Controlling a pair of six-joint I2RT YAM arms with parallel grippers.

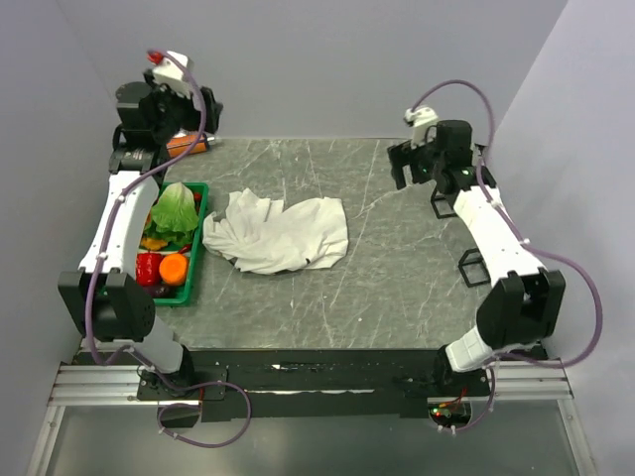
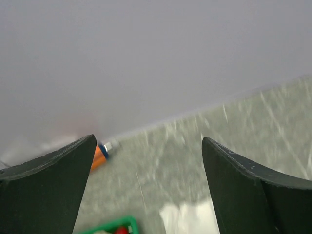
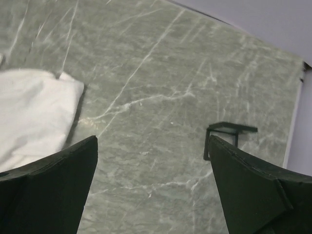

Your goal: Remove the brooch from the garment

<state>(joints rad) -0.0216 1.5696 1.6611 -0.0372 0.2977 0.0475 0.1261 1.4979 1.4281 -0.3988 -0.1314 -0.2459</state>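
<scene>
The white garment (image 1: 283, 235) lies crumpled on the marble table, left of centre. I cannot make out the tiny orange-gold brooch in any view. My left gripper (image 1: 203, 111) is raised at the back left, open and empty, well away from the garment; in the left wrist view (image 2: 148, 140) a corner of the garment (image 2: 190, 217) shows below it. My right gripper (image 1: 410, 169) hangs open and empty at the back right, over bare table. In the right wrist view (image 3: 153, 139) the garment's edge (image 3: 34, 112) lies to the left.
A green basket (image 1: 201, 238) with lettuce, a red pepper and an orange fruit stands left of the garment. An orange-and-black cylinder (image 1: 187, 147) lies at the back left, also in the left wrist view (image 2: 99, 156). Small black wire stands (image 1: 472, 266) sit near the right arm.
</scene>
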